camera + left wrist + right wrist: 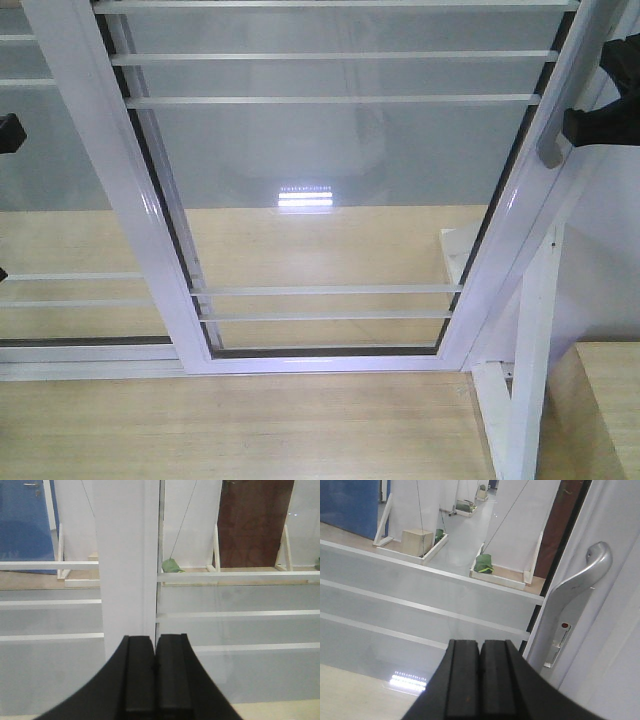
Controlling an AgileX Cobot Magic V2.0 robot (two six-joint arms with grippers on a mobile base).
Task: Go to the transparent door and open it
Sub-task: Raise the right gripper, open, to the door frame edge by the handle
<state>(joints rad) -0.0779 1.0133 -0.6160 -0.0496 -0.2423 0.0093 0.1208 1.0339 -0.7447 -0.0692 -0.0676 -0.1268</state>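
Item: transparent door, a tall glass panel in a glossy white frame crossed by thin white bars. It fills the middle of the front view, with its bottom rail meeting the pale wood floor. Fitting: a curved grey metal handle on the door's right-hand frame member, high at the right of the front view, above a lock plate with a small red dot. Adjoining: a second glass panel with no handle, overlapping on the left; a white brace stands at lower right. Surface note: a bright light reflection sits mid-glass. Right gripper: jaws clenched together with nothing between them. It is aimed at the glass just left of the handle and is apart from it in the wrist view. Left gripper: jaws likewise clenched on nothing, facing a white upright of the frame at close range. Seen through the glass: a blue panel, a dark red-brown panel, a cardboard box, and a green object in a low white-edged tray on a grey floor.
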